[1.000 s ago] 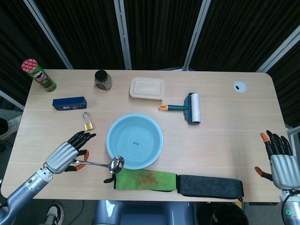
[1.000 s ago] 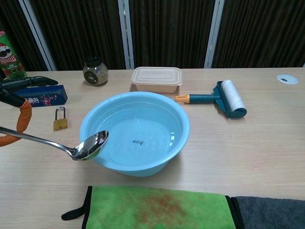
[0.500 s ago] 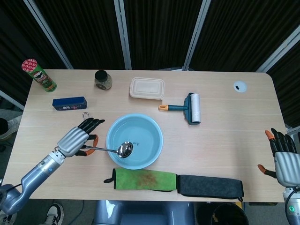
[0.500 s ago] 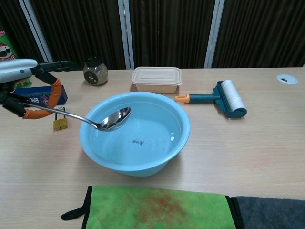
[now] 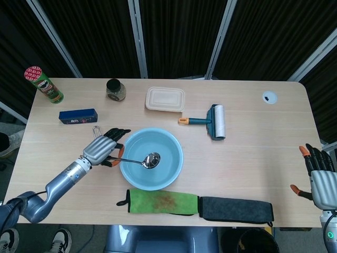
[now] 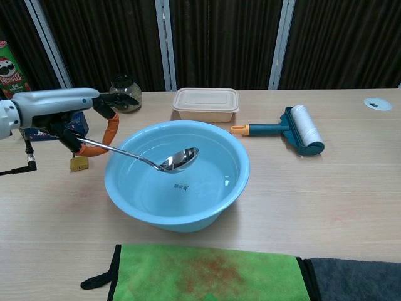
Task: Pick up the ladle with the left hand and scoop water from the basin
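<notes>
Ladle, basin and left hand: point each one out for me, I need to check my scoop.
ladle (image 6: 179, 159), chest view, on the inside of its bowl, over the water.
basin (image 6: 240, 164), chest view, on the right rim.
left hand (image 5: 101, 148), head view, on the metal back of the hand holding the ladle's handle.

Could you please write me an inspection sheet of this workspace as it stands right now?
Surface: light wooden table, round grommet at far right.
Job's things: blue basin holding water; ladle with its bowl above the water.
Clutter: chips can, blue box, jar, padlock, lidded container, lint roller, green cloth, dark cloth.
Hands: left hand holds the ladle's handle; right hand holds nothing, fingers apart, at the table's right edge.
Cables: thin black cable under the left arm.
Surroundings: dark curtains, metal frame bars.
</notes>
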You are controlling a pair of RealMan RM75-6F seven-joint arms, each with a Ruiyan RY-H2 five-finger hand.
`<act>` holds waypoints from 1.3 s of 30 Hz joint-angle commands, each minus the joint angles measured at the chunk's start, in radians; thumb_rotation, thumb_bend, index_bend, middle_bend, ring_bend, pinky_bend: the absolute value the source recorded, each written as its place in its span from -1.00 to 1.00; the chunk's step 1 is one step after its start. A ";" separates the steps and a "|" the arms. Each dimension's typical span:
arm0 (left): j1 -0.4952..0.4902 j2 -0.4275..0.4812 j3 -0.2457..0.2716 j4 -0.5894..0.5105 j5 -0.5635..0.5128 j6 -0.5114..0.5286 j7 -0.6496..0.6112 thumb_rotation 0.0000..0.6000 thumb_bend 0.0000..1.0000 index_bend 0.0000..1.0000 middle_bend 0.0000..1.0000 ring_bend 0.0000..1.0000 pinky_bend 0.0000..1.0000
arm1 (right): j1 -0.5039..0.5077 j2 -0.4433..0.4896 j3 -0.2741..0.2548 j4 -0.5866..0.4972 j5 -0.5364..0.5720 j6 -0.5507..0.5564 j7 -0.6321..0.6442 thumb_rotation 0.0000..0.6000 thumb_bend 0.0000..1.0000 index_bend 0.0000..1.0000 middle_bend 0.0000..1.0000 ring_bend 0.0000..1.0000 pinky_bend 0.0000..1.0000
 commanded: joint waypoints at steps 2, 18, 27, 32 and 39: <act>-0.029 -0.033 -0.013 0.022 -0.043 -0.051 0.049 1.00 -0.05 0.34 -1.00 -1.00 -1.00 | 0.000 0.005 -0.004 0.001 -0.007 -0.001 0.012 1.00 -1.00 -1.00 -1.00 -1.00 -1.00; -0.085 -0.114 -0.035 0.043 -0.163 -0.149 0.172 1.00 -0.05 0.32 -1.00 -1.00 -1.00 | -0.007 0.020 -0.014 0.006 -0.031 0.013 0.053 1.00 -1.00 -1.00 -1.00 -1.00 -1.00; -0.090 -0.119 -0.033 0.023 -0.203 -0.154 0.223 1.00 -0.05 0.32 -1.00 -1.00 -1.00 | -0.013 0.026 -0.015 0.012 -0.040 0.027 0.074 1.00 -1.00 -1.00 -1.00 -1.00 -1.00; -0.091 -0.119 -0.030 0.022 -0.218 -0.158 0.235 1.00 -0.04 0.31 -1.00 -1.00 -1.00 | -0.015 0.027 -0.015 0.012 -0.042 0.033 0.077 1.00 -1.00 -1.00 -1.00 -1.00 -1.00; -0.082 -0.086 -0.024 -0.009 -0.224 -0.143 0.252 1.00 -0.04 0.32 -1.00 -1.00 -1.00 | -0.016 0.026 -0.012 0.015 -0.039 0.037 0.082 1.00 -1.00 -1.00 -1.00 -1.00 -1.00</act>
